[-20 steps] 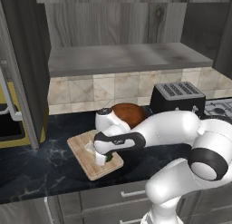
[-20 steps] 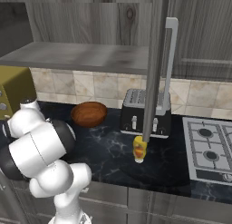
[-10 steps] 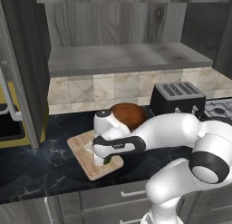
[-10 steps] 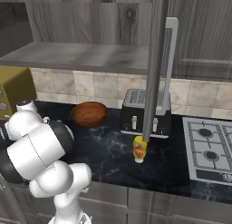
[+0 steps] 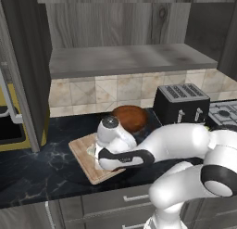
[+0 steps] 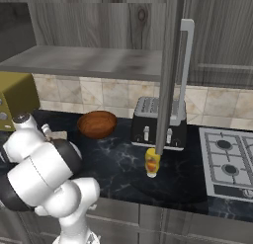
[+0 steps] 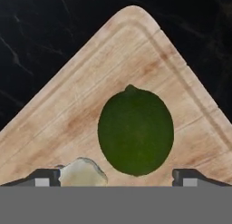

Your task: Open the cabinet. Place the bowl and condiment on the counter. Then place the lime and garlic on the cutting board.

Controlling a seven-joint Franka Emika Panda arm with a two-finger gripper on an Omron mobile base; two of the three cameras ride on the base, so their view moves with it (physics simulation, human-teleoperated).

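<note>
The gripper (image 7: pixel 116 177) stands wide open, empty, directly above the lime (image 7: pixel 136 131) on the cutting board (image 7: pixel 68 114), garlic (image 7: pixel 84 173) beside one fingertip. Lifting carelessly could nudge either, rolling it onto the counter (image 7: pixel 45 32).

Pale wood cutting board (image 7: pixel 68 109) with visible plank grain lies on the glossy black marble-look counter (image 6: pixel 123 169). The lime (image 7: pixel 136 130) has a smooth matt green skin. Far behind, a polished reddish wooden bowl (image 6: pixel 97 123); the cabinet (image 5: pixel 125 19) shows matt grey wood grain, its handle (image 6: pixel 184 75) brushed metal.
</note>
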